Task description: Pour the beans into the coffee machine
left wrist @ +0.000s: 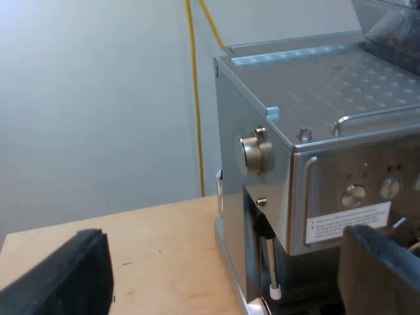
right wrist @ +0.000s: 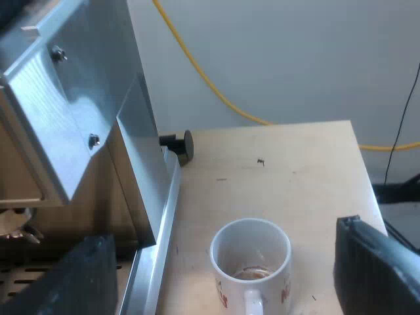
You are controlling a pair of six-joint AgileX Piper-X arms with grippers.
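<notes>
Mug (right wrist: 230, 296), white ceramic, round; R end effector (right wrist: 220, 269) spread, L end effector (left wrist: 223, 266) spread.

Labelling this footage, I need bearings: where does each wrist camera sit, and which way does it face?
Left wrist view: on the left arm, facing the espresso machine, its side knob, front and hopper; the left gripper shows, open.
Right wrist view: on the right arm, looking down at the mug on the table; the right gripper is open over it.
Shared: the machine and the table.
</notes>
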